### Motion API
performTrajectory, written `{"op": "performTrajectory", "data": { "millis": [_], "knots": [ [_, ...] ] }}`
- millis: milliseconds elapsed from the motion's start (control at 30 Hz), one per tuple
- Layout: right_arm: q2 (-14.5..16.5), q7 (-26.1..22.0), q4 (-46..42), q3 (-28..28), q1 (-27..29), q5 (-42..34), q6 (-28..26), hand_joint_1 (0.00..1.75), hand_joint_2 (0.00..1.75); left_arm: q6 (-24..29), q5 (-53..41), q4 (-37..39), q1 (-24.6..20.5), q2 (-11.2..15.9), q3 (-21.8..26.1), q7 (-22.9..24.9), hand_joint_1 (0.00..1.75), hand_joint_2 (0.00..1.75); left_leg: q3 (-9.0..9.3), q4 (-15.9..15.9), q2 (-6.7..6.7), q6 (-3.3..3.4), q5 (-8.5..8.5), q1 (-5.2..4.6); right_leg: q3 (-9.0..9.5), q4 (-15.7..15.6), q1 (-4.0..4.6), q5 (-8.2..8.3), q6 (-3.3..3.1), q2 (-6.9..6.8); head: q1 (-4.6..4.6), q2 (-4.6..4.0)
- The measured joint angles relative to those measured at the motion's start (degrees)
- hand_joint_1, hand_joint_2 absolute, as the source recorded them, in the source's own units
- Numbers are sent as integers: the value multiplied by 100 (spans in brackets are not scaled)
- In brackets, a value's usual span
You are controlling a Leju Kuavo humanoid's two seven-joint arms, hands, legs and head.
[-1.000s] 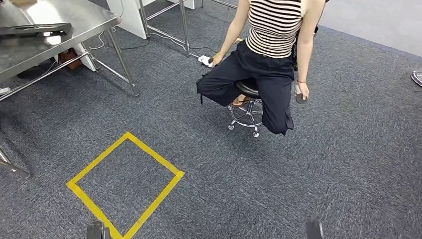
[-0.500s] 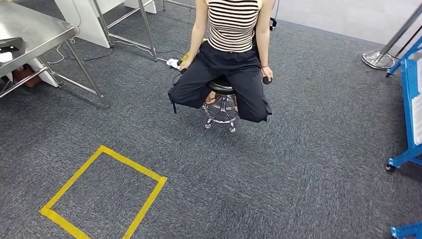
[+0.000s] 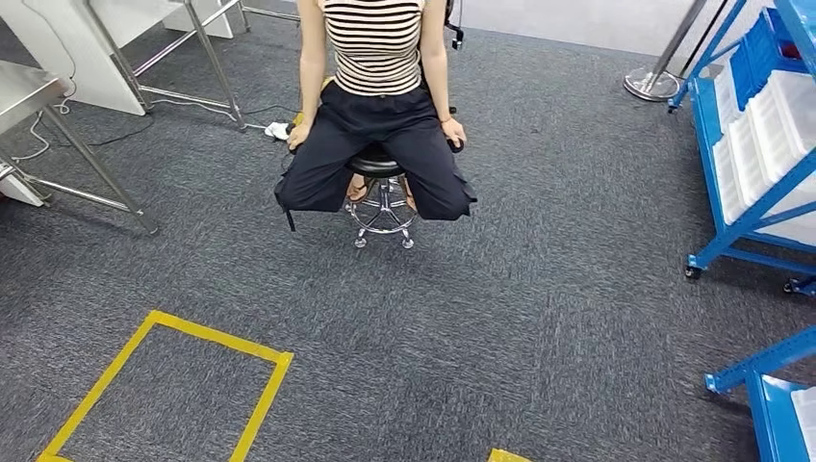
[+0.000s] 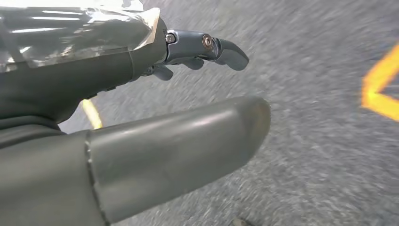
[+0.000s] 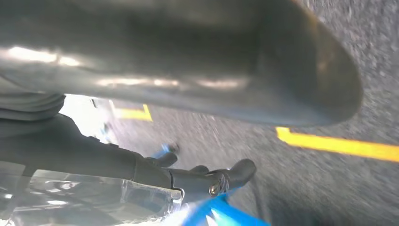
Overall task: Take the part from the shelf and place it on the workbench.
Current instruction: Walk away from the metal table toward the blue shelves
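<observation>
A blue shelf [image 3: 707, 125] stands at the right of the head view, holding white trays [image 3: 770, 135]; I cannot make out any single part in them. A corner of the steel workbench [image 3: 19, 91] shows at the far left edge. In the left wrist view my left hand [image 4: 141, 61] hangs over grey carpet, thumb and fingers [image 4: 226, 47] apart, holding nothing. In the right wrist view my right hand [image 5: 141, 165] also hangs over carpet, fingers [image 5: 235, 174] stretched out and empty, with blue shelf metal just past them.
A person [image 3: 375, 58] sits on a wheeled stool [image 3: 382, 207] straight ahead. A yellow tape square [image 3: 216, 337] marks the carpet at the lower left. A second blue frame [image 3: 770, 371] juts in at the lower right. Steel table legs [image 3: 216, 67] stand behind the person.
The camera has turned to the right: the person, tape square and workbench slid left in the picture, and the blue shelf came further into view on the right.
</observation>
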Motion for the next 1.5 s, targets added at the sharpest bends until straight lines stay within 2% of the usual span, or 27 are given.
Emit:
{"op": "performTrajectory", "data": {
  "millis": [67,133,200,233,267,333,400,433,500,567,633,700,733,800,867,933,1000,1067,1100,1133,1200,1233,1267,1300,1367,1433,1500],
  "knots": [
    [-4,128,-26,-9,6,606,-3,0,0,193,-800,-29,9,21,-10,141,0,0,-109,272,-243,-70,-236,36,-1,-23,-20,52,-81,108,-19,0],
    [10,186,-35,-55,-15,1019,-5,0,0,309,-1945,-89,48,27,85,347,0,0,-410,956,-539,-106,-662,55,-29,-19,-16,91,-133,226,-55,0],
    [42,176,-35,-191,-33,1135,-5,0,0,328,-2718,-122,60,13,332,438,0,0,-684,1539,-639,-105,-867,54,-54,-12,9,110,-154,359,-68,0],
    [56,163,-35,-278,-36,1147,-5,0,0,326,-2885,-121,51,0,476,472,0,0,-697,1561,-658,-91,-795,53,-54,-9,19,114,-156,429,-72,0],
    [70,148,-34,-363,-35,1154,-5,0,0,319,-2972,-114,42,-13,609,521,0,0,-607,1367,-685,-69,-620,53,-47,-5,25,116,-156,502,-72,0],
    [97,118,-31,-496,-41,1164,-5,0,0,281,-3089,-90,28,-32,793,632,0,0,-251,624,-891,-7,-206,55,-35,1,29,121,-144,645,-72,0],
    [126,106,-21,-596,-71,1167,-5,0,0,232,-3318,-60,15,-40,862,773,0,0,-17,104,-1092,44,-40,50,-73,12,32,137,-95,773,-71,0],
    [140,112,-14,-645,-84,1169,-5,0,0,214,-3485,-50,2,-43,857,864,0,0,7,36,-1116,61,-54,40,-106,11,24,153,-57,832,-74,0],
    [156,123,1,-736,-91,1173,-5,0,0,185,-3809,-43,-20,-45,803,1028,0,0,18,-34,-992,108,-18,33,-177,7,1,180,17,919,-73,0],
    [167,114,9,-823,-93,1162,-5,0,0,167,-3987,-43,-35,-44,735,1133,0,0,48,-140,-850,178,44,46,-319,223,12,53,29,741,-46,0],
    [171,93,19,-891,-105,1145,-5,0,0,144,-4035,-42,-38,-38,700,1189,0,0,51,-187,-685,218,73,33,-658,903,21,-294,-11,437,-6,0],
    [174,62,33,-950,-107,1137,-5,0,0,114,-4038,-38,-35,-28,690,1223,0,0,33,-184,-507,226,74,10,-981,1595,3,-566,1,318,14,0],
    [176,39,42,-975,-102,1132,-5,0,0,99,-4037,-37,-36,-25,689,1237,0,0,28,-182,-429,225,73,3,-1001,1681,-7,-578,39,294,16,0],
    [176,-9,55,-1014,-95,1123,-5,0,0,73,-4037,-31,-42,-24,684,1270,0,0,31,-171,-298,210,65,1,-668,1146,-27,-363,145,204,24,0],
    [174,-47,63,-1039,-113,1124,-5,0,0,60,-4037,-25,-48,-22,671,1312,0,0,39,-132,-187,161,32,-21,-191,310,-27,-106,176,-47,34,0],
    [174,-73,75,-1056,-134,1130,-5,0,0,53,-4037,-20,-55,-19,657,1352,0,0,55,-94,-92,92,-6,-40,-16,-23,-1,-6,103,-166,14,0],
    [170,-83,93,-1072,-132,1134,-5,0,0,50,-4037,-19,-74,-19,650,1381,0,0,74,-76,-28,20,-29,-16,-23,-22,11,25,9,-51,-8,0],
    [166,-83,106,-1091,-133,1134,-5,0,0,49,-4037,-17,-90,-22,648,1393,0,0,16,101,-202,-51,-187,22,-13,-40,-7,64,-64,59,-30,0],
    [166,-82,112,-1100,-139,1134,-5,0,0,49,-4037,-14,-87,-23,648,1395,0,0,-90,348,-354,-80,-364,36,-8,-46,-19,85,-97,113,-45,0],
    [166,-81,118,-1106,-145,1135,-5,0,0,49,-4036,-10,-80,-24,648,1397,0,0,-246,697,-499,-97,-575,42,-25,-43,-10,95,-113,167,-66,0],
    [163,-67,128,-1113,-147,1136,-5,0,0,49,-4026,-3,-59,-26,649,1397,0,0,-592,1413,-622,-106,-877,44,-41,-34,9,108,-133,291,-81,0],
    [160,-50,133,-1114,-145,1137,-5,0,0,49,-4020,-1,-52,-26,649,1391,0,0,-681,1564,-642,-98,-868,44,-42,-26,17,109,-133,362,-83,0],
    [157,-28,135,-1116,-144,1138,-5,0,0,49,-4014,1,-48,-26,650,1385,0,0,-668,1493,-661,-84,-739,44,-37,-18,22,108,-132,435,-84,0],
    [156,-4,137,-1117,-146,1141,-5,0,0,48,-4011,2,-45,-26,650,1378,0,0,-556,1214,-701,-65,-523,45,-29,-11,23,107,-131,509,-84,0],
    [161,29,139,-1118,-158,1147,-5,0,0,42,-4011,2,-46,-25,650,1370,0,0,-222,442,-959,-20,-124,56,-31,4,32,106,-120,643,-85,0],
    [166,39,140,-1119,-173,1150,-5,0,0,34,-4014,3,-51,-25,650,1364,0,0,-54,45,-1155,20,-1,52,-79,12,29,121,-72,763,-85,0],
    [168,39,143,-1119,-173,1150,-5,0,0,25,-4014,3,-62,-28,650,1356,0,0,-45,-2,-1075,74,7,32,-148,-3,3,152,7,879,-85,0]
  ]
}}
